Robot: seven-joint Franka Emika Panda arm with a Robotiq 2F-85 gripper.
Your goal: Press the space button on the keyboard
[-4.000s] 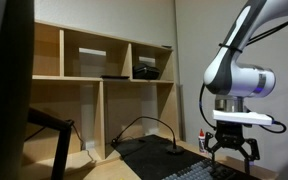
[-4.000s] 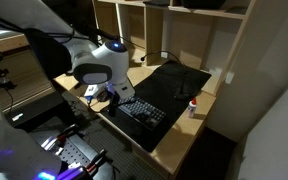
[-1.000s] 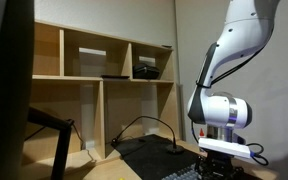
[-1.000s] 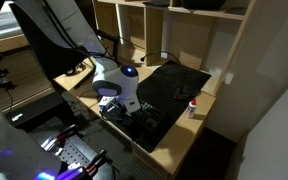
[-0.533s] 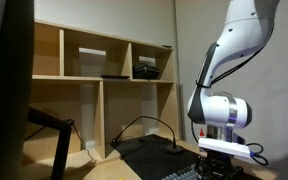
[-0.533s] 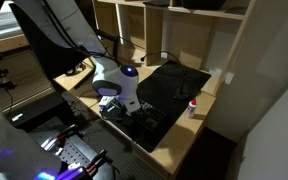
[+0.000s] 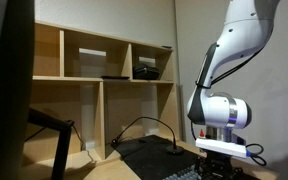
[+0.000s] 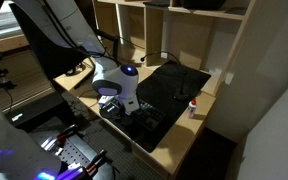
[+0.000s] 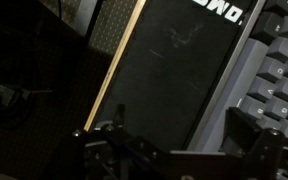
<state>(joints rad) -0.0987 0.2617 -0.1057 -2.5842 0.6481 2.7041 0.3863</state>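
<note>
The keyboard point(image 8: 147, 118) is dark and flat and lies near the front edge of the wooden desk. It also shows at the bottom of an exterior view point(image 7: 182, 174) and at the right of the wrist view point(image 9: 281, 80), where its grey keys are visible. My gripper point(image 8: 117, 108) is low over the keyboard's near end, fingers pointing down; whether it touches the keys cannot be told. It is partly cut off by the frame's bottom edge in an exterior view point(image 7: 222, 172). In the wrist view the gripper point(image 9: 174, 138) has its two dark fingers wide apart and holds nothing.
A black pad point(image 8: 176, 82) with white lettering lies under the keyboard and fills the middle of the wrist view point(image 9: 174, 70). A small white bottle with a red cap point(image 8: 193, 107) stands at the desk's edge. A wooden shelf unit point(image 7: 99, 90) stands behind, with a black cable point(image 7: 144, 125) below it.
Since four seconds ago the arm has come down and across onto the keyboard. Over the last second it has hardly moved.
</note>
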